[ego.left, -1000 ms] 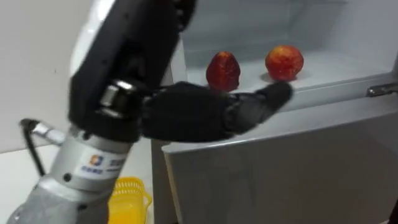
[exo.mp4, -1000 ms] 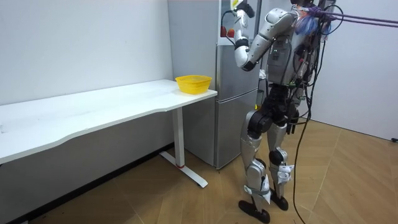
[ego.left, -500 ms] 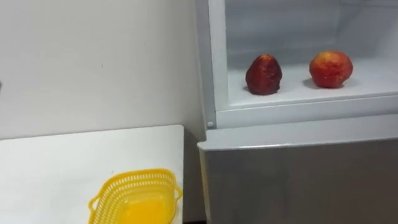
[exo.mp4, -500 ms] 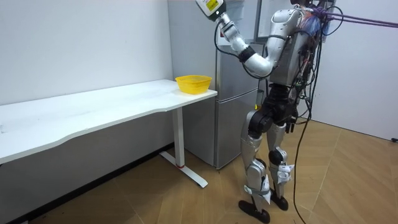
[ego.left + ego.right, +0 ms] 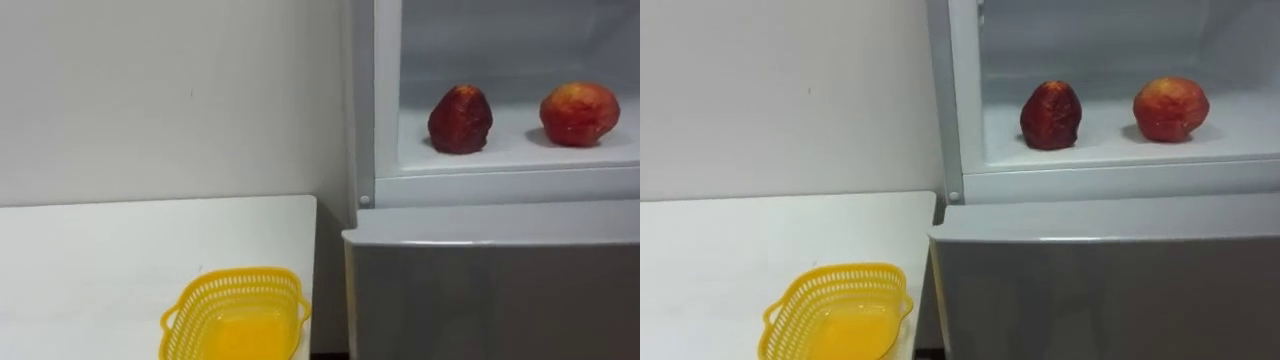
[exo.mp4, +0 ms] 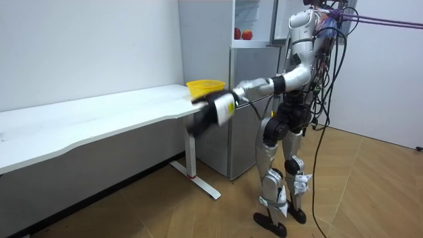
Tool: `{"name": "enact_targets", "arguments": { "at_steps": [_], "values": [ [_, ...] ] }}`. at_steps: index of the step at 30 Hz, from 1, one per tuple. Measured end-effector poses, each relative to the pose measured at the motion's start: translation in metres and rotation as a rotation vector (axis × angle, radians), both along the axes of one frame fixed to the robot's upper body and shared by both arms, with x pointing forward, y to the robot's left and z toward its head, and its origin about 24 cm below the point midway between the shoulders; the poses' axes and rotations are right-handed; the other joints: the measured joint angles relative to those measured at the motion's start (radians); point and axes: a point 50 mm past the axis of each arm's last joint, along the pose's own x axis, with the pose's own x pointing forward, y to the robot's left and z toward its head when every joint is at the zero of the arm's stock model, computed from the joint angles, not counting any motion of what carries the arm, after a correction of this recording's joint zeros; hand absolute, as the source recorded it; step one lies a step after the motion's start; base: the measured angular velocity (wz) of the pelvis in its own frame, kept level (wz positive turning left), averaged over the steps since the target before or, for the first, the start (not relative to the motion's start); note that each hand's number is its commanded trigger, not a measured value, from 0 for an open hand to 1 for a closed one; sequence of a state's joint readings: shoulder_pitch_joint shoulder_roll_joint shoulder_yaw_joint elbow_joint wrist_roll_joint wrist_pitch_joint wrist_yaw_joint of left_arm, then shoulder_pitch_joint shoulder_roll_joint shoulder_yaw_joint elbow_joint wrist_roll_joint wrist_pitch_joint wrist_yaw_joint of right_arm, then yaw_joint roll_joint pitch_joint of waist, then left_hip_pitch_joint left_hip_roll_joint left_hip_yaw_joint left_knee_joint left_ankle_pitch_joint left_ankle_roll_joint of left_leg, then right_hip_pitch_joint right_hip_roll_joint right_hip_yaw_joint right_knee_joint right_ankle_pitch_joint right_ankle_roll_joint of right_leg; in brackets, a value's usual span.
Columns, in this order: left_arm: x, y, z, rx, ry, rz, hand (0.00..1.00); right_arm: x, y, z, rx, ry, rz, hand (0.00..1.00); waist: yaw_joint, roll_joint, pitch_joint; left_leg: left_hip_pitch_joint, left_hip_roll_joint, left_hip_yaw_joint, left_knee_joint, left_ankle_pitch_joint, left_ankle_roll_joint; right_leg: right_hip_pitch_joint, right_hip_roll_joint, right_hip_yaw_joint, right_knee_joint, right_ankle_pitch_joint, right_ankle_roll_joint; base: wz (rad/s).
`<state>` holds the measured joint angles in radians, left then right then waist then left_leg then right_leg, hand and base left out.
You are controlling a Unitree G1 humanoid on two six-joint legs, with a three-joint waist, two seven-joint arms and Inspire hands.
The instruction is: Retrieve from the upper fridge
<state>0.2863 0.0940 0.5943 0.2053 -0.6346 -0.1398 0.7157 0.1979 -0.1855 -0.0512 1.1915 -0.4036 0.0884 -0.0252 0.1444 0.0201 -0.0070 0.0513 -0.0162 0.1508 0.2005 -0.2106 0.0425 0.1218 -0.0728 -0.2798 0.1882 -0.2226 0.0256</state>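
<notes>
Two fruits lie on the shelf of the open upper fridge compartment point(image 5: 500, 150): a dark red one point(image 5: 460, 119) on the left and a red-orange one point(image 5: 579, 113) to its right, a small gap between them. In the room view I stand facing the fridge point(image 6: 254, 106). My left arm reaches out at waist height toward the room view's left, and my left hand point(image 6: 200, 121) is a dark blur just under the table's end, well below the fruits point(image 6: 242, 34).
A yellow mesh basket point(image 5: 238, 276) sits on the end of the white table point(image 5: 100, 260), right beside the fridge's left wall. The shut lower fridge door point(image 5: 490, 290) is below the shelf. Wooden floor lies around me.
My left arm has swung from up by the fridge opening down to waist height over the table's end. It has left the eye view, which also shifted a little.
</notes>
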Motion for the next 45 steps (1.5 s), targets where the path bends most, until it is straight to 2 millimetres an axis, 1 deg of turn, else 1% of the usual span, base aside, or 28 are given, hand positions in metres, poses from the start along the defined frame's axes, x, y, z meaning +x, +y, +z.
{"name": "enact_targets", "arguments": {
  "at_steps": [1, 2, 4, 5, 6, 7, 8, 10, 11, 13, 14, 16, 17, 18, 19, 20, 21, 22, 23, 25, 28, 31, 35, 37, 41, 44, 45],
  "values": [
    [-0.007, -0.003, -0.017, -0.058, 0.056, 0.013, 0.00, 0.001, -0.001, 0.000, -0.002, 0.000, 0.006, 0.00, 0.000, -0.003, 0.0008, 0.002, 0.000, 0.000, -0.002, 0.000, 0.000, 0.001, 0.000, -0.002, 0.001, 0.000, 0.000, 0.00],
    [-0.010, -0.006, -0.024, -0.086, 0.085, 0.015, 0.00, 0.002, -0.001, 0.001, -0.005, -0.001, 0.015, 0.00, -0.002, -0.004, 0.0011, 0.003, 0.000, 0.000, -0.002, 0.000, 0.000, 0.002, 0.000, -0.001, 0.002, 0.000, 0.000, 0.00],
    [-0.016, -0.019, -0.047, -0.171, 0.172, -0.009, 0.00, 0.004, -0.002, 0.001, -0.010, 0.007, 0.055, 0.00, -0.004, -0.008, 0.0028, -0.004, -0.001, -0.008, -0.001, -0.002, 0.000, 0.001, 0.000, 0.000, 0.002, 0.000, 0.000, 0.05],
    [-0.017, -0.022, -0.051, -0.185, 0.190, -0.021, 0.00, 0.004, -0.002, 0.001, -0.010, 0.012, 0.061, 0.00, -0.004, -0.008, 0.0030, -0.005, -0.001, -0.010, -0.001, -0.002, 0.000, 0.001, 0.000, -0.001, 0.002, 0.000, 0.000, 0.06],
    [-0.020, -0.028, -0.061, -0.218, 0.227, -0.050, 0.00, 0.003, -0.001, 0.001, -0.006, 0.024, 0.067, 0.00, -0.005, -0.008, 0.0031, -0.006, -0.002, -0.013, -0.001, -0.002, 0.000, 0.003, 0.000, -0.003, 0.002, 0.000, 0.000, 0.05],
    [-0.024, -0.034, -0.072, -0.255, 0.268, -0.084, 0.00, 0.002, -0.001, 0.000, -0.002, 0.032, 0.064, 0.00, -0.007, -0.009, 0.0053, -0.006, -0.002, -0.015, -0.001, -0.002, 0.000, 0.008, 0.000, -0.011, 0.002, 0.000, 0.000, 0.07],
    [-0.026, -0.038, -0.077, -0.274, 0.287, -0.101, 0.00, 0.002, -0.001, 0.000, 0.001, 0.035, 0.063, 0.00, -0.010, -0.009, 0.0052, -0.006, -0.002, -0.018, 0.001, -0.002, 0.000, 0.010, -0.001, -0.016, 0.001, 0.000, 0.000, 0.11],
    [-0.039, -0.051, -0.096, -0.356, 0.376, -0.162, 0.00, 0.000, 0.000, 0.000, 0.009, 0.039, 0.059, 0.00, -0.018, -0.007, 0.0076, -0.005, -0.001, -0.021, 0.002, -0.002, -0.001, 0.014, 0.000, -0.022, -0.001, 0.000, 0.000, 0.06],
    [-0.042, -0.055, -0.100, -0.374, 0.395, -0.179, 0.00, 0.000, 0.000, 0.000, 0.011, 0.041, 0.059, 0.00, -0.021, -0.007, 0.0076, -0.005, -0.001, -0.021, 0.002, -0.002, -0.001, 0.014, 0.000, -0.022, -0.001, 0.000, 0.000, 0.00],
    [-0.058, -0.066, -0.114, -0.418, 0.521, -0.282, 0.00, 0.000, 0.001, 0.000, 0.021, 0.053, 0.065, 0.00, -0.031, -0.006, 0.0076, -0.001, 0.001, -0.020, 0.003, -0.003, -0.003, 0.020, 0.002, -0.021, -0.002, 0.000, 0.000, 0.00],
    [-0.061, -0.069, -0.117, -0.430, 0.552, -0.313, 0.00, -0.001, 0.001, 0.000, 0.021, 0.062, 0.066, 0.00, -0.032, -0.006, 0.0076, 0.001, 0.002, -0.019, 0.003, -0.003, -0.003, 0.021, 0.001, -0.021, -0.002, 0.000, 0.000, 0.00],
    [-0.075, -0.080, -0.127, -0.482, 0.668, -0.451, 0.00, -0.007, 0.001, -0.001, 0.032, 0.105, 0.084, 0.00, -0.036, -0.007, 0.0084, 0.008, 0.002, -0.019, 0.002, -0.003, -0.003, 0.029, 0.001, -0.023, -0.003, 0.000, 0.000, 0.00],
    [-0.077, -0.082, -0.129, -0.494, 0.693, -0.485, 0.00, -0.007, 0.002, -0.001, 0.033, 0.106, 0.085, 0.00, -0.036, -0.008, 0.0088, 0.009, 0.002, -0.020, 0.002, -0.003, -0.003, 0.031, 0.001, -0.024, -0.003, 0.000, 0.000, 0.05],
    [-0.080, -0.087, -0.133, -0.517, 0.737, -0.554, 0.00, -0.007, 0.002, -0.001, 0.038, 0.109, 0.084, 0.00, -0.038, -0.009, 0.0091, 0.012, 0.002, -0.020, 0.002, -0.003, -0.003, 0.035, 0.001, -0.022, -0.003, 0.000, 0.000, 0.04],
    [-0.082, -0.092, -0.136, -0.535, 0.783, -0.633, 0.00, -0.006, 0.002, -0.001, 0.045, 0.111, 0.085, 0.00, -0.045, -0.010, 0.0095, 0.011, 0.002, -0.020, 0.003, -0.003, -0.003, 0.035, 0.000, -0.021, -0.003, 0.000, 0.000, 0.04],
    [-0.083, -0.094, -0.137, -0.542, 0.802, -0.671, 0.00, -0.004, 0.003, -0.001, 0.050, 0.109, 0.085, 0.00, -0.051, -0.011, 0.0100, 0.010, 0.002, -0.020, 0.004, -0.003, -0.003, 0.034, -0.001, -0.021, -0.003, 0.000, 0.000, 0.00],
    [-0.084, -0.099, -0.140, -0.558, 0.836, -0.747, 0.00, 0.000, 0.003, -0.002, 0.056, 0.108, 0.085, 0.00, -0.064, -0.011, 0.0104, 0.009, 0.002, -0.021, 0.007, -0.003, -0.003, 0.035, -0.001, -0.021, -0.003, 0.000, 0.000, 0.00],
    [-0.080, -0.104, -0.142, -0.567, 0.866, -0.828, 0.00, 0.002, 0.003, -0.002, 0.063, 0.106, 0.090, 0.00, -0.072, -0.011, 0.0104, 0.006, 0.002, -0.021, 0.012, -0.003, -0.002, 0.034, -0.005, -0.021, -0.003, 0.000, 0.000, 0.00],
    [-0.078, -0.106, -0.143, -0.567, 0.875, -0.870, 0.00, 0.004, 0.004, -0.002, 0.066, 0.105, 0.092, 0.00, -0.076, -0.012, 0.0104, 0.004, 0.003, -0.021, 0.015, -0.004, -0.002, 0.033, -0.005, -0.021, -0.003, 0.000, 0.000, 0.00],
    [-0.066, -0.112, -0.144, -0.553, 0.894, -1.021, 0.00, 0.009, 0.005, -0.002, 0.075, 0.099, 0.102, 0.00, -0.088, -0.012, 0.0100, -0.002, 0.003, -0.019, 0.022, -0.004, -0.002, 0.029, -0.005, -0.018, -0.003, 0.000, -0.001, -0.02],
    [-0.055, -0.117, -0.145, -0.541, 0.901, -1.144, 0.00, 0.009, 0.007, -0.003, 0.081, 0.100, 0.100, 0.00, -0.094, -0.014, 0.0088, -0.003, 0.002, -0.013, 0.023, -0.003, -0.001, 0.027, -0.006, -0.009, -0.004, 0.000, -0.002, -0.07],
    [-0.053, -0.117, -0.145, -0.526, 0.947, -1.229, 0.00, 0.009, 0.012, -0.004, 0.086, 0.102, 0.097, 0.00, -0.112, -0.019, 0.0058, -0.002, 0.001, -0.010, 0.020, -0.003, -0.001, 0.023, -0.004, 0.004, -0.005, 0.000, -0.002, -0.06],
    [-0.052, -0.114, -0.144, -0.511, 0.997, -1.283, 0.00, 0.011, 0.016, -0.005, 0.081, 0.089, 0.097, 0.00, -0.127, -0.021, 0.0048, -0.002, 0.001, -0.005, 0.014, -0.002, -0.001, 0.018, 0.001, 0.008, -0.006, 0.000, -0.002, -0.05],
    [-0.051, -0.114, -0.144, -0.504, 1.007, -1.310, 0.00, 0.018, 0.015, -0.005, 0.064, 0.067, 0.102, 0.00, -0.138, -0.022, 0.0049, -0.005, 0.001, 0.000, 0.010, -0.002, -0.001, 0.013, 0.001, 0.012, -0.008, 0.000, -0.002, -0.07],
    [-0.048, -0.113, -0.144, -0.476, 1.031, -1.346, 0.00, 0.026, 0.014, -0.004, 0.031, 0.017, 0.082, 0.00, -0.138, -0.024, 0.0044, 0.001, 0.001, 0.008, 0.004, -0.002, -0.001, 0.013, 0.003, 0.019, -0.017, 0.000, -0.002, -0.06],
    [-0.046, -0.114, -0.143, -0.468, 1.027, -1.351, 0.00, 0.038, 0.013, -0.002, 0.006, -0.061, 0.036, 0.00, -0.137, -0.025, 0.0052, 0.004, 0.001, 0.011, 0.004, -0.002, -0.001, 0.008, 0.004, 0.029, -0.018, 0.001, -0.002, -0.09],
    [-0.043, -0.114, -0.143, -0.455, 1.028, -1.361, 0.00, 0.046, 0.013, -0.001, -0.001, -0.109, 0.018, 0.00, -0.138, -0.025, 0.0065, 0.001, 0.001, 0.011, 0.004, -0.002, -0.001, 0.004, 0.004, 0.030, -0.018, 0.001, -0.002, -0.05]
  ]
}}
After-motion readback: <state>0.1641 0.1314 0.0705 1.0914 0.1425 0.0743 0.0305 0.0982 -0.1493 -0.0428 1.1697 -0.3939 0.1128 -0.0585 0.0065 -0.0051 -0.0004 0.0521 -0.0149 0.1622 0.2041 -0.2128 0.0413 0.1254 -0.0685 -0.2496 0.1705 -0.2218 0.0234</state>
